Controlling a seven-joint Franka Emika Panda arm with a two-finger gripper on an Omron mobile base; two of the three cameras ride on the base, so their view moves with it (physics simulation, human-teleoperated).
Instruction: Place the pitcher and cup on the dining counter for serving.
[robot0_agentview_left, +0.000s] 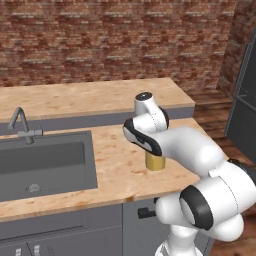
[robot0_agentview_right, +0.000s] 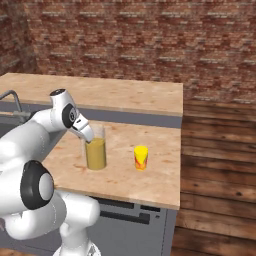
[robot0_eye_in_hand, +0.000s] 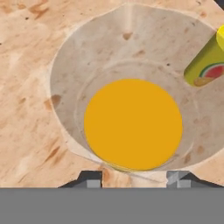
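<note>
No brand or writing can be read anywhere; the cup (robot0_agentview_right: 141, 157) bears only fruit pictures, one a red watermelon slice, on its yellow-green side, seen again at the right edge of the hand view, where the frame cuts the cup (robot0_eye_in_hand: 209, 65) off. The pitcher (robot0_agentview_right: 95, 150) stands upright on the lower counter (robot0_agentview_right: 150, 180), near the cup but apart from it, with amber liquid filling its lower part. Its handle cannot be made out. In the left base view the arm hides most of the pitcher (robot0_agentview_left: 155, 163). The gripper (robot0_eye_in_hand: 134, 177) hangs right over the pitcher's mouth (robot0_eye_in_hand: 131, 87); its two fingertips (robot0_eye_in_hand: 90, 178) stand apart at the rim, and whether they grip the wall cannot be told. The dining counter (robot0_agentview_right: 125, 97) lies behind, raised, beyond a grey riser. A sink (robot0_agentview_left: 45, 162) with a faucet (robot0_agentview_left: 22, 125) sits to the left.
</note>
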